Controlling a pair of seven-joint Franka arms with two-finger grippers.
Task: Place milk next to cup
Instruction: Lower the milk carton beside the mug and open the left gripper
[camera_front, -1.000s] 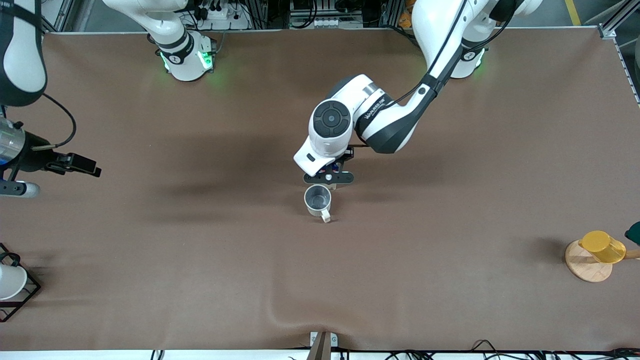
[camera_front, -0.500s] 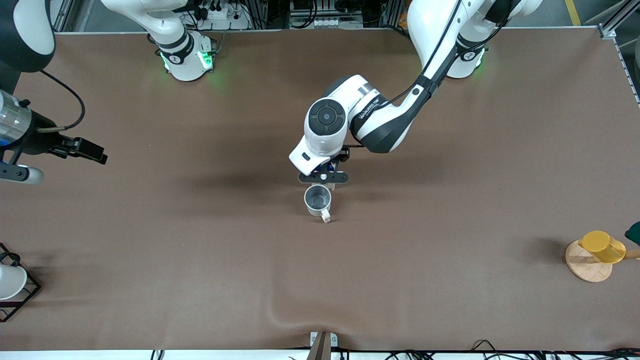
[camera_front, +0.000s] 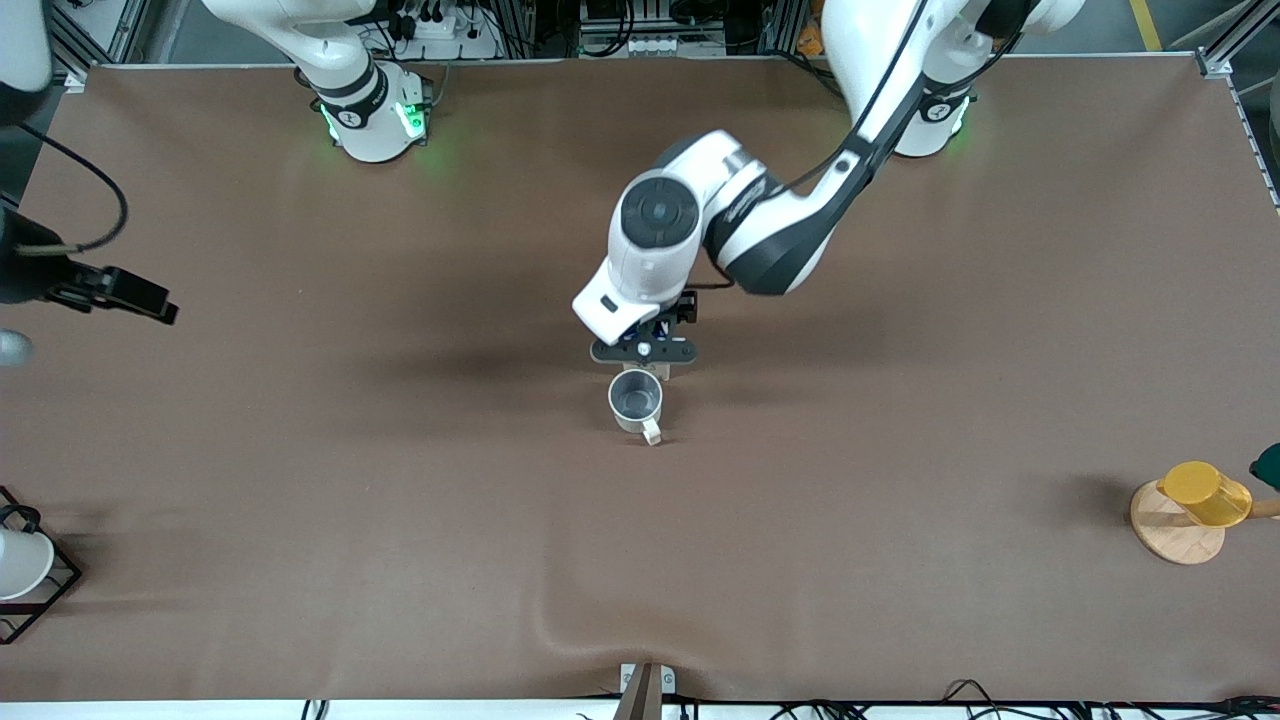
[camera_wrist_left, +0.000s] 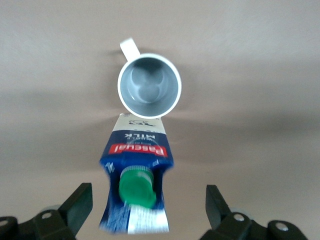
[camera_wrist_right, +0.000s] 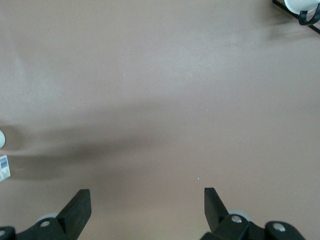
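The milk (camera_wrist_left: 137, 155), a dark blue carton with a green cap and a red label, stands upright on the brown table right beside the cup (camera_wrist_left: 149, 86). The cup (camera_front: 635, 397) is off-white with a grey inside, and its handle points away from the carton. My left gripper (camera_front: 645, 350) is open and hangs over the milk, hiding most of it in the front view. In the left wrist view its fingers (camera_wrist_left: 80, 200) stand wide on either side of the carton without touching it. My right gripper (camera_wrist_right: 145, 210) is open and empty over bare table at the right arm's end.
A yellow cup (camera_front: 1205, 492) lies on a round wooden coaster (camera_front: 1170, 535) at the left arm's end. A white cup in a black wire frame (camera_front: 20, 565) sits at the right arm's end. The tablecloth has a ridge (camera_front: 590, 640) near the front edge.
My left gripper has risen a little above the milk, which stays beside the cup. My right arm has risen higher above the table.
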